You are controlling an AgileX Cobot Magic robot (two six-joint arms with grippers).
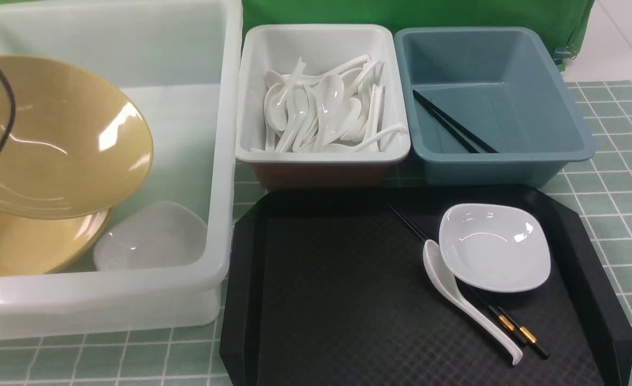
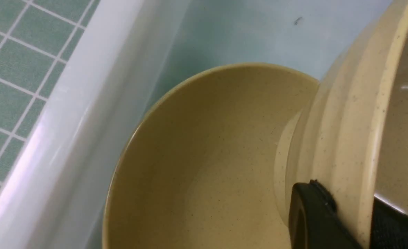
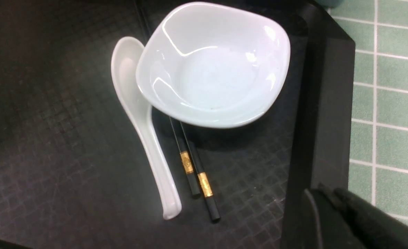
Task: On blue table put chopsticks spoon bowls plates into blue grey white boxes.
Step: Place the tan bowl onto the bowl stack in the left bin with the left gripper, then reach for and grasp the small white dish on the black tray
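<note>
Tan bowl [image 1: 64,139]: rim pinched tight in left claw [image 2: 354,218], tilted over large white bin [image 1: 224,161].
Right claw [image 3: 332,214]: opening cannot be told.

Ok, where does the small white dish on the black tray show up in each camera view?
Front view: dish on the tray's right half, beside the spoon.
Left wrist view: not in it.
Right wrist view: dish between the spoon and the tray's rim.
Shared landmark: the gold-banded chopsticks passing under the dish.
</note>
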